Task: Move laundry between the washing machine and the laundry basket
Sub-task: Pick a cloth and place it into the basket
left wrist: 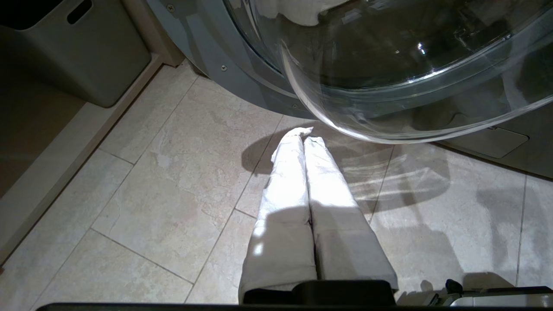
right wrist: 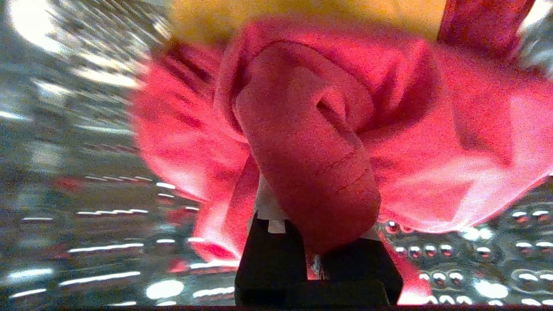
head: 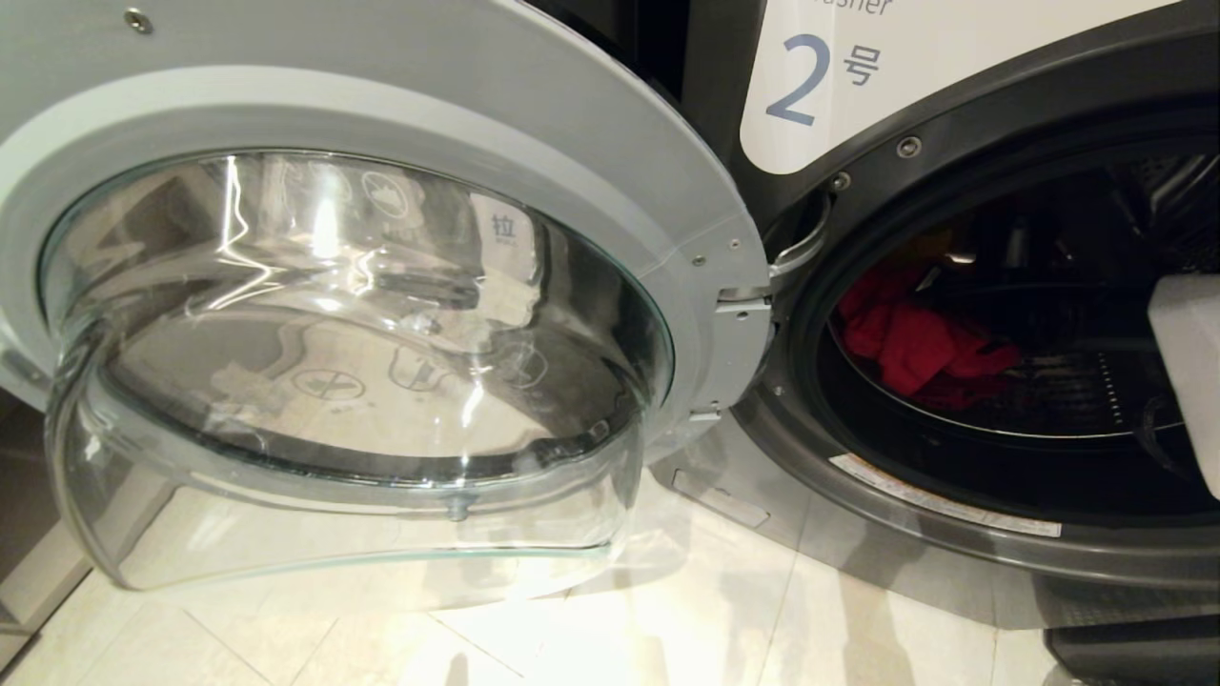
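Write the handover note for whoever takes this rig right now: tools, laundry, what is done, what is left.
Right tool: inside the drum, shut on the pink-red garment.
Left tool: shut, empty, hanging above the floor tiles under the open door.
Washing machine number 2: door swung fully open; pink-red garment not out of the drum yet, an orange-yellow garment behind it.
Laundry basket: to the left of the open door.
Done: door open, garment gripped.
Left: draw it out, put it in the basket, return for the rest.
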You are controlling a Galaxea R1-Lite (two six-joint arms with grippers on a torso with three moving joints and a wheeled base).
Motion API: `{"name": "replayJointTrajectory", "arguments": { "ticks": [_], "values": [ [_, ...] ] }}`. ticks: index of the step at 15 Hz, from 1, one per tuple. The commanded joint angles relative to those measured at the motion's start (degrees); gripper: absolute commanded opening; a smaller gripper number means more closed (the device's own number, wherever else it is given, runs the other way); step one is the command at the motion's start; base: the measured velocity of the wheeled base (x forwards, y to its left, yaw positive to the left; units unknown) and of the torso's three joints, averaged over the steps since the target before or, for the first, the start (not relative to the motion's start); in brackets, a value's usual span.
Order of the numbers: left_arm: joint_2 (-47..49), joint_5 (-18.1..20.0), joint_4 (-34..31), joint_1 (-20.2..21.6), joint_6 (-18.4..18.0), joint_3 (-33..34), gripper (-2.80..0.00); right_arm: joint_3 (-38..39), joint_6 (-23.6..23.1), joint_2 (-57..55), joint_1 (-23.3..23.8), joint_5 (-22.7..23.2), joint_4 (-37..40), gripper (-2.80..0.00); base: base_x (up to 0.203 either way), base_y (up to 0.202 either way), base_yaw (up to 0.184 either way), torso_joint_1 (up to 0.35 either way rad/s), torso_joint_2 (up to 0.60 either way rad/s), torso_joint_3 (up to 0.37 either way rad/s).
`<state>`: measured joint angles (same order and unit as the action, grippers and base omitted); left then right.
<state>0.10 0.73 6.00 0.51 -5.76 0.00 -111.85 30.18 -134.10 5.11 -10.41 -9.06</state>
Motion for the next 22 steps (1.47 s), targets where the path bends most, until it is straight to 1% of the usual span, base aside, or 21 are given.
{"name": "replayJointTrajectory", "arguments": {
  "ticks": [1, 3, 5, 13, 15, 20, 22],
  "values": [
    [0.1, -0.1, 0.1, 0.0, 0.2, 2.3, -2.8, 0.4, 0.1, 6.8, -0.8, -0.5, 0.8, -2.8, 0.0, 0.0, 0.0, 0.0, 0.0, 0.0],
    [0.1, -0.1, 0.1, 0.0, 0.2, 2.3, -2.8, 1.7, 0.1, 11.9, -1.9, -2.0, 3.2, -2.8, 0.0, 0.0, 0.0, 0.0, 0.0, 0.0],
    [0.1, 0.0, 0.1, 0.0, 0.1, 2.3, -2.8, 4.5, -0.2, 17.3, -3.2, -2.6, 4.8, -2.8, 0.0, 0.0, 0.0, 0.0, 0.0, 0.0],
    [0.1, -0.1, 0.0, 0.0, -0.1, 2.3, -2.8, 33.7, -0.6, 42.9, -7.9, -2.8, 5.4, -2.8, 0.0, 0.0, 0.0, 0.0, 0.0, 0.0],
    [0.1, -0.1, 0.0, 0.0, -0.1, 2.3, -2.8, 41.2, -1.1, 47.9, -8.4, -2.6, 5.4, -2.8, 0.0, 0.0, 0.0, 0.0, 0.0, 0.0],
    [0.1, -0.1, 0.0, 0.0, 0.0, 2.3, -2.8, 58.7, -5.4, 55.0, -10.8, -2.5, 4.8, -2.8, 0.0, 0.0, 0.0, 0.0, 0.0, 0.0],
    [0.0, -0.1, 0.0, 0.0, 0.0, 2.3, -2.8, 63.6, -6.1, 55.6, -13.9, -2.5, 2.7, -2.8, 0.0, 0.0, 0.0, 0.0, 0.0, 0.0]
  ]
}}
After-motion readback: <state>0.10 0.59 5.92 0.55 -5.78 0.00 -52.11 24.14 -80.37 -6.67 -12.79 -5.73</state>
